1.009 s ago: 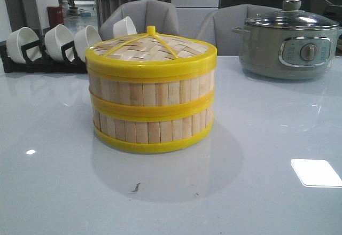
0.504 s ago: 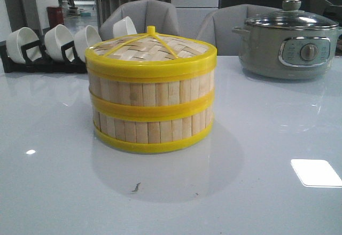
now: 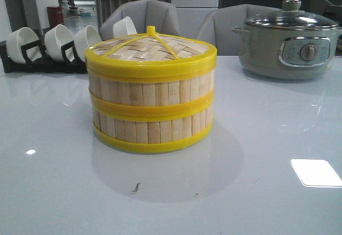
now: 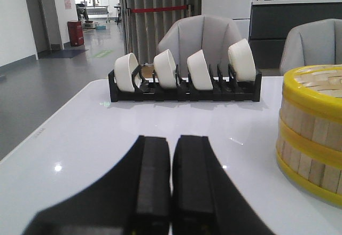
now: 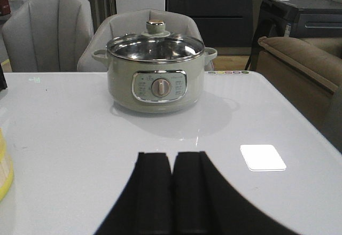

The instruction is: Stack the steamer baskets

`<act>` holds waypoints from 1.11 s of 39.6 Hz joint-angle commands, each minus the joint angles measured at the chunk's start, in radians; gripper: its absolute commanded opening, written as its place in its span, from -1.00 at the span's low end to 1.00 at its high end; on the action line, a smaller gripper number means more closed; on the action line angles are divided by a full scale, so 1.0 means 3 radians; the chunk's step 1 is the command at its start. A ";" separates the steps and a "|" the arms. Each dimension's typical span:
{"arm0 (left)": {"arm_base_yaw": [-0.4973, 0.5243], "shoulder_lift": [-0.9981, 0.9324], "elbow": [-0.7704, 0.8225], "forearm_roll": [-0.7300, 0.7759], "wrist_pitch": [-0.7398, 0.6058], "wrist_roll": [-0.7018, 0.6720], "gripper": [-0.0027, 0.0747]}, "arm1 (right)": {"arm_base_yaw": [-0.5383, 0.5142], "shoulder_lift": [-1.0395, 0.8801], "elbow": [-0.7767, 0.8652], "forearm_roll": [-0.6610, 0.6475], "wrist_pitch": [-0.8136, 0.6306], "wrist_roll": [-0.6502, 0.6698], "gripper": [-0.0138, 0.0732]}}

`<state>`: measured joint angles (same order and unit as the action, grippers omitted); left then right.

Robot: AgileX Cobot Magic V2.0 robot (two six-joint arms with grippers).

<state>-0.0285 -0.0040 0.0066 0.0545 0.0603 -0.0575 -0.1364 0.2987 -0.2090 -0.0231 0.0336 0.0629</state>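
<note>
Centrally: steamer baskets (image 3: 151, 112), two, stacked one upon the other, yellow rims flush at the middle seam, standing upright on the tabletop (image 3: 267, 139) at mid-depth in the front view. Woven lid (image 3: 151, 51) with yellow rim and knob seated on top, level. In the left wrist view the same stack (image 4: 312, 128) stands near that arm, to one side and apart from it.

Left gripper (image 4: 171, 179): fingers (image 4: 152, 176) pressed together, nothing between them, well above the tabletop. Right gripper (image 5: 172, 192): fingers (image 5: 154, 192) likewise closed together and empty; only a sliver of yellow basket rim shows at the frame edge.

Judged status: stacking appears complete, both arms clear of the stack. Handling note: should any adjustment be wanted, approach from either side at the rims, not the slats, and avoid nudging the light stack across the glossy surface; otherwise leave untouched.

Surroundings: black rack (image 4: 184, 88) holding four white bowls (image 4: 126, 72), behind and to the left; grey electric pot (image 3: 288, 42) with glass lid and dial, behind and to the right; grey chairs beyond.

Markings: pot control panel carries print around the dial, too small to read. No brand legible on the baskets.
</note>
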 commanded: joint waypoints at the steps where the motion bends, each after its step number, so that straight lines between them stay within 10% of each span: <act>1: 0.0003 -0.0047 0.0002 -0.0033 -0.0296 -0.0008 -0.65 | -0.0015 0.0017 -0.0104 -0.0025 -0.0308 -0.0037 -0.53; 44: 0.0003 -0.0044 0.0002 -0.0033 -0.0296 -0.0008 -0.65 | 0.0250 -0.1102 0.0749 0.0098 -0.0186 0.0054 -0.53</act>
<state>-0.0285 -0.0040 0.0066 0.0536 0.0599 -0.0568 -0.0632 -0.0101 0.0308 0.0000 0.0616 0.0757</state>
